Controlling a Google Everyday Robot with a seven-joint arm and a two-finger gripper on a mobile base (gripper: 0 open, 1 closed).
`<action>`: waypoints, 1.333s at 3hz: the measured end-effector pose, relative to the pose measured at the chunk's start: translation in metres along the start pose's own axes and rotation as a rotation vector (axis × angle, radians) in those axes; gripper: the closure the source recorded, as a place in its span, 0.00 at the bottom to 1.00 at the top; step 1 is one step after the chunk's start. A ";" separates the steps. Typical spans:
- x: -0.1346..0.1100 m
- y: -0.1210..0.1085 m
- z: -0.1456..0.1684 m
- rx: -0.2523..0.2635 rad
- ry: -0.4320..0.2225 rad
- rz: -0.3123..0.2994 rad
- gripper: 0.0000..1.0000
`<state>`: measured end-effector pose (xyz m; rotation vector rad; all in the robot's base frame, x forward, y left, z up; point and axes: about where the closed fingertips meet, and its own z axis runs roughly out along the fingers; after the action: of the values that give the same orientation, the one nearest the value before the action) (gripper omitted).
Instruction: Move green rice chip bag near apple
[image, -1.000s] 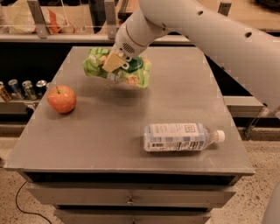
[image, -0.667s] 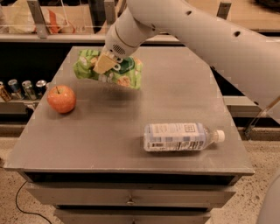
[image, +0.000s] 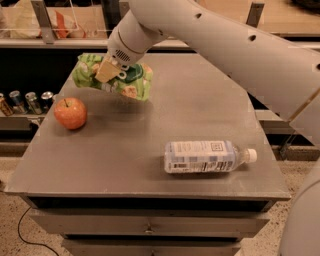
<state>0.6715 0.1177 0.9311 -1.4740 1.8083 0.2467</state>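
Carrying the green chip bag (image: 137, 86) is the step I judge myself to be in: it hangs clear of the table (image: 200, 110), over the back left part of the top, with its shadow on the surface just beneath. The gripper (image: 111, 71) has it from above, the tan fingers (image: 104, 74) closed on the crinkled middle of the pouch, so both ends stick out to either side. The apple (image: 70, 113) sits upright near the left edge, in front of the bag and a little to its left, near but not touching. I think the next move calls for a short shift toward the apple and a gentle lowering beside it, since a nudge could roll it off the edge. The water bottle (image: 205, 156) lies on its side toward the front right, well apart from this path, and some cans (image: 25, 101) stand beyond the table's left side.
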 end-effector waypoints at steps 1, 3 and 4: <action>-0.008 -0.001 0.008 0.008 -0.007 0.013 1.00; -0.013 -0.001 0.018 0.013 -0.005 0.052 0.59; -0.012 0.001 0.024 0.007 0.002 0.065 0.36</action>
<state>0.6815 0.1411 0.9219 -1.4119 1.8587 0.2710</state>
